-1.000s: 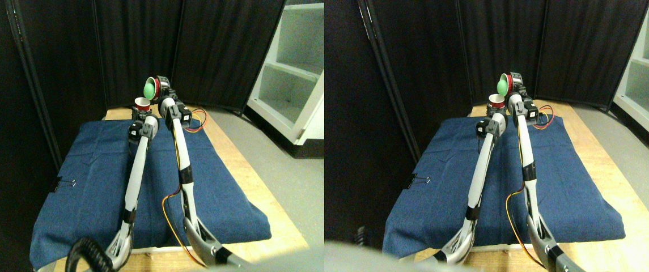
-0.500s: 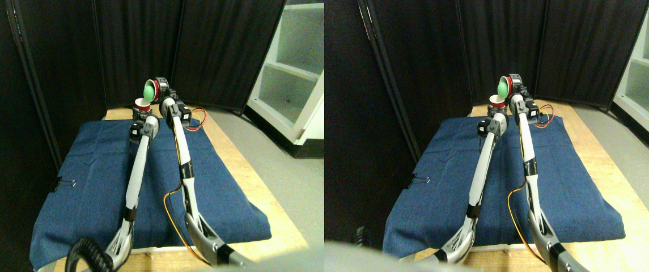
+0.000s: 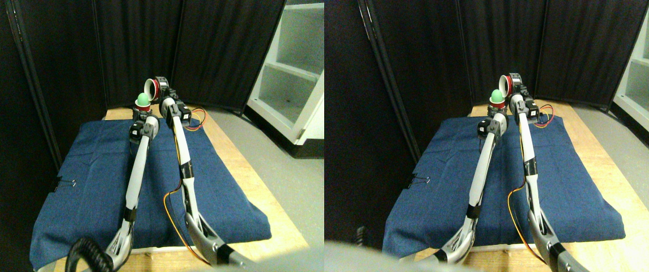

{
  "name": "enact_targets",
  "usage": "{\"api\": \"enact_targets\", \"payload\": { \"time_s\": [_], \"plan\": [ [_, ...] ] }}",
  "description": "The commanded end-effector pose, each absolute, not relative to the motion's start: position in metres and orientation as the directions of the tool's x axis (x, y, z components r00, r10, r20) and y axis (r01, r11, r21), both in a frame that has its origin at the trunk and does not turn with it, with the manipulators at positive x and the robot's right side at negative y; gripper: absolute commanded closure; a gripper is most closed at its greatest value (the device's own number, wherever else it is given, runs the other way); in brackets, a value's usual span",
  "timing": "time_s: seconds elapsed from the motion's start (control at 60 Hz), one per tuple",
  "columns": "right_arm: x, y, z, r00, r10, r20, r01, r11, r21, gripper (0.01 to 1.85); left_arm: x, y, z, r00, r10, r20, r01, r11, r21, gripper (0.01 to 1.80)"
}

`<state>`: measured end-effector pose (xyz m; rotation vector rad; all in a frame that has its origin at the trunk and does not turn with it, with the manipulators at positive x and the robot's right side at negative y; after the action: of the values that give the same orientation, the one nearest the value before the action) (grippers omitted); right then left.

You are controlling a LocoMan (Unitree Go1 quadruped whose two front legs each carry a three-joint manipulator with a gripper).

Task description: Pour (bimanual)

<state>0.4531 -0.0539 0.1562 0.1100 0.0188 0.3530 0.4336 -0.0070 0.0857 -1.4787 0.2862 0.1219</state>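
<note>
At the far end of the blue cloth, my left gripper (image 3: 141, 115) holds a red paper cup (image 3: 141, 106) upright. A green ball (image 3: 143, 98) rests in the mouth of that cup, its top half sticking out. Just above and to the right, my right gripper (image 3: 161, 95) is shut on a second red cup (image 3: 155, 86). That cup is tipped on its side, with its white-rimmed mouth facing left over the first cup. Both arms are stretched far forward side by side.
A blue cloth (image 3: 92, 170) covers most of the wooden table (image 3: 245, 175), held by a binder clip (image 3: 64, 183) at its left edge. Black curtains (image 3: 131, 45) close off the back and left. A white shelf unit (image 3: 296, 73) stands at the right. Red and yellow wires (image 3: 196, 120) trail off the right arm.
The green ball has dropped from the mouth of the tilted cup down into the upright cup. Both arms and cups have stayed almost still.
</note>
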Motion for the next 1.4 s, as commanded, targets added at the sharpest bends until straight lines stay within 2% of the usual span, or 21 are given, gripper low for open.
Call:
{"api": "enact_targets", "payload": {
  "time_s": [0.017, 0.183, 0.3, 0.4, 0.45, 0.483, 0.517, 0.55, 0.583, 0.65, 0.7, 0.767, 0.833, 0.883, 0.983, 1.0, 1.017, 1.067, 1.133, 1.25, 1.4],
  "plan": [
    [0.457, -0.043, 0.163, 0.925, 0.373, 0.065, -0.377, 0.925, 0.051, 1.53, 0.421, -0.008, 0.093, 0.962, -0.136, -0.238, -0.236, 0.030, -0.971, 1.48],
    [0.458, -0.042, 0.160, 0.924, 0.380, 0.052, -0.381, 0.924, 0.031, 1.53, 0.421, -0.007, 0.092, 0.962, -0.140, -0.233, -0.231, 0.033, -0.972, 1.48],
    [0.457, -0.042, 0.159, 0.917, 0.393, 0.072, -0.395, 0.918, 0.030, 1.53, 0.421, -0.005, 0.094, 0.964, -0.136, -0.230, -0.228, 0.031, -0.973, 1.48],
    [0.460, -0.044, 0.160, 0.928, 0.358, 0.102, -0.368, 0.924, 0.104, 1.53, 0.422, -0.003, 0.095, 0.966, -0.132, -0.221, -0.218, 0.042, -0.975, 1.48],
    [0.458, -0.044, 0.160, 0.964, 0.238, 0.116, -0.258, 0.943, 0.210, 1.53, 0.422, -0.003, 0.096, 0.968, -0.119, -0.220, -0.215, 0.052, -0.975, 1.48],
    [0.458, -0.044, 0.160, 0.968, 0.221, 0.123, -0.244, 0.942, 0.232, 1.53, 0.422, -0.003, 0.096, 0.968, -0.119, -0.220, -0.215, 0.053, -0.975, 1.48],
    [0.457, -0.044, 0.161, 0.979, 0.156, 0.129, -0.190, 0.925, 0.329, 1.53, 0.422, -0.003, 0.096, 0.969, -0.117, -0.218, -0.213, 0.055, -0.975, 1.48],
    [0.455, -0.045, 0.162, 0.994, 0.077, 0.083, -0.109, 0.855, 0.507, 1.53, 0.422, -0.003, 0.096, 0.969, -0.117, -0.219, -0.214, 0.058, -0.975, 1.48],
    [0.455, -0.045, 0.162, 0.995, 0.061, 0.073, -0.091, 0.838, 0.538, 1.53, 0.422, -0.002, 0.096, 0.968, -0.119, -0.220, -0.214, 0.061, -0.975, 1.48],
    [0.457, -0.051, 0.165, 1.000, 0.018, 0.024, -0.030, 0.691, 0.722, 1.53, 0.423, -0.001, 0.096, 0.967, -0.126, -0.220, -0.213, 0.062, -0.975, 1.48],
    [0.458, -0.053, 0.165, 1.000, -0.002, 0.019, -0.013, 0.656, 0.755, 1.53, 0.423, -0.001, 0.096, 0.967, -0.127, -0.220, -0.214, 0.062, -0.975, 1.48],
    [0.460, -0.056, 0.168, 0.999, -0.049, -0.009, 0.033, 0.508, 0.861, 1.53, 0.423, -0.001, 0.096, 0.968, -0.125, -0.218, -0.210, 0.070, -0.975, 1.48],
    [0.457, -0.058, 0.169, 0.995, -0.098, -0.033, 0.072, 0.429, 0.901, 1.53, 0.423, -0.002, 0.097, 0.968, -0.124, -0.217, -0.210, 0.072, -0.975, 1.48],
    [0.454, -0.058, 0.170, 0.991, -0.125, -0.043, 0.092, 0.417, 0.904, 1.53, 0.423, -0.002, 0.097, 0.968, -0.124, -0.220, -0.212, 0.069, -0.975, 1.48],
    [0.451, -0.062, 0.171, 0.986, -0.147, -0.084, 0.119, 0.247, 0.962, 1.53, 0.425, -0.004, 0.095, 0.966, -0.123, -0.226, -0.220, 0.065, -0.973, 1.48],
    [0.451, -0.062, 0.171, 0.986, -0.147, -0.084, 0.119, 0.247, 0.962, 1.53, 0.425, -0.004, 0.095, 0.966, -0.123, -0.226, -0.220, 0.065, -0.973, 1.48],
    [0.451, -0.063, 0.171, 0.982, -0.163, -0.097, 0.128, 0.199, 0.972, 1.53, 0.425, -0.004, 0.095, 0.966, -0.122, -0.227, -0.221, 0.067, -0.973, 1.48],
    [0.450, -0.064, 0.172, 0.980, -0.170, -0.107, 0.137, 0.173, 0.975, 1.53, 0.425, -0.004, 0.094, 0.967, -0.117, -0.228, -0.220, 0.071, -0.973, 1.48],
    [0.449, -0.067, 0.173, 0.967, -0.203, -0.157, 0.171, 0.054, 0.984, 1.53, 0.425, -0.004, 0.094, 0.967, -0.112, -0.228, -0.220, 0.077, -0.973, 1.48],
    [0.445, -0.072, 0.172, 0.955, -0.233, -0.181, 0.180, -0.025, 0.983, 1.53, 0.425, -0.003, 0.093, 0.966, -0.121, -0.227, -0.219, 0.080, -0.973, 1.48],
    [0.443, -0.080, 0.171, 0.955, -0.221, -0.198, 0.189, -0.058, 0.980, 1.53, 0.424, 0.001, 0.095, 0.969, -0.116, -0.218, -0.207, 0.096, -0.974, 1.48]
  ]
}}
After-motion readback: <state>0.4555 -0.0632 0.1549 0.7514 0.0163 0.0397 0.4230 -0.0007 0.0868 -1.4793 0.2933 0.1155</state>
